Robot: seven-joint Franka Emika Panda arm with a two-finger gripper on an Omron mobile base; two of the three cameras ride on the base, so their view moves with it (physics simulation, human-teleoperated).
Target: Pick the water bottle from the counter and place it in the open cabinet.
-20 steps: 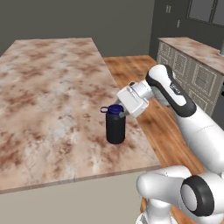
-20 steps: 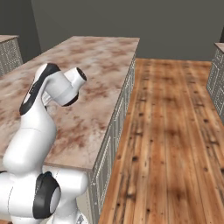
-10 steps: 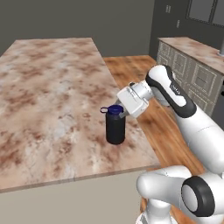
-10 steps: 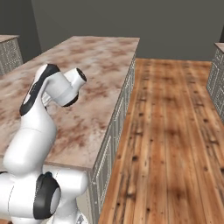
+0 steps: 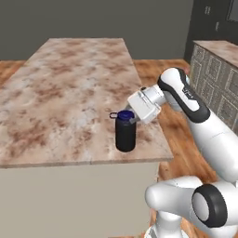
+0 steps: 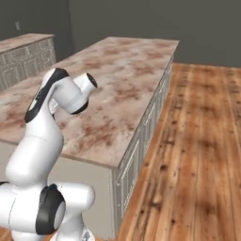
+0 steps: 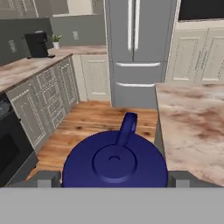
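while backing and turning away from the near right corner of the counter [image 5: 69,88], water bottle [image 5: 125,133] held upright above the marble, close to the front edge and the right edge; black body, dark blue cap on, small side loop sticking out to the left in the left base view; gripper [image 5: 131,116] level with the cap, holding it from the bottle's right side, white hand tilted down toward it; one fingertip showing at the right side of the cap in the left base view; in the hand view, blue cap [image 7: 114,162] seen from above and very close, loop pointing away from the camera, one dark finger [image 7: 43,178] low on the left and the other low on the right, cap sitting between them; fingers closed on the two sides of the cap, gripping it; bottle base off the counter, lifted; grey fridge [image 7: 139,48] and wood floor [image 7: 92,122] beyond the cap in the hand view; black coffee machine [image 7: 36,44] on a far side counter; right base view shows the arm's elbow over the counter [image 6: 117,80].
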